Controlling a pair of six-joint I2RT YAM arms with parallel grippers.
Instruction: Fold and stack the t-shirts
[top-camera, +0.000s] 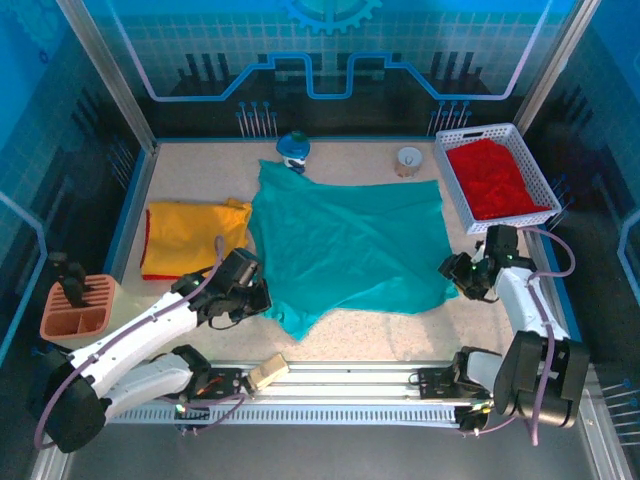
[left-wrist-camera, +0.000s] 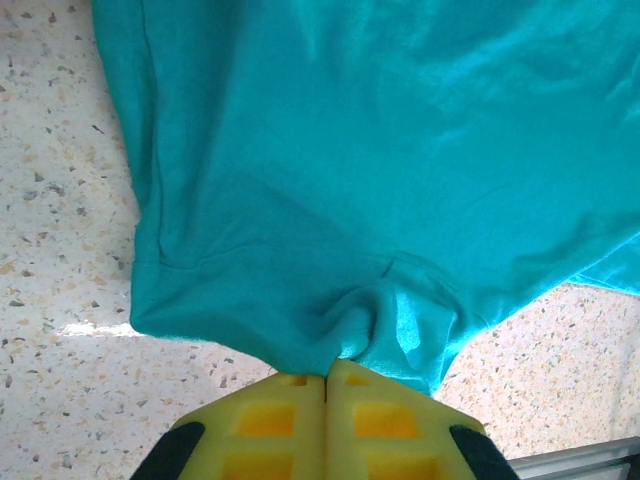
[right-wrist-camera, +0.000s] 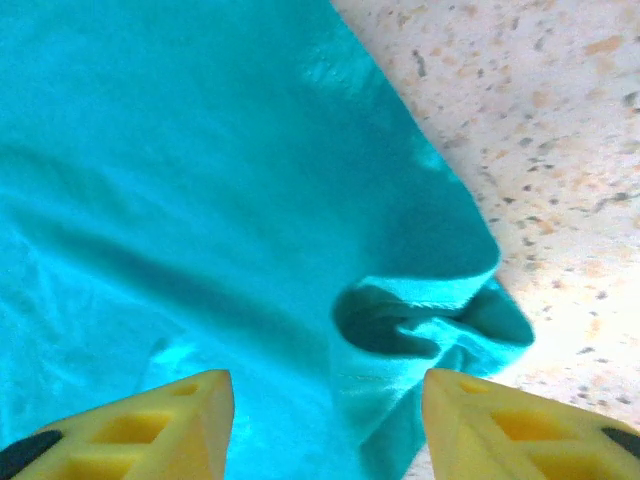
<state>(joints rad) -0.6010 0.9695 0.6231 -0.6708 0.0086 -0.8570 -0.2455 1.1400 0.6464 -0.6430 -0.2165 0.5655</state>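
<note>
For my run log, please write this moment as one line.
left tool: shut on teal cloth t-shirt | right tool: open above its corner

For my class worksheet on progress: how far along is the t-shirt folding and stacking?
Done: the yellow cloth t-shirt lies folded at left. In hand: the teal-green cloth t-shirt lies spread, left claw shut on its edge, right claw open over a corner. Left: the red cloth in the white plastic basket.

White slatted basket far right, small white cup and blue-white object at back, terracotta rack left.
</note>
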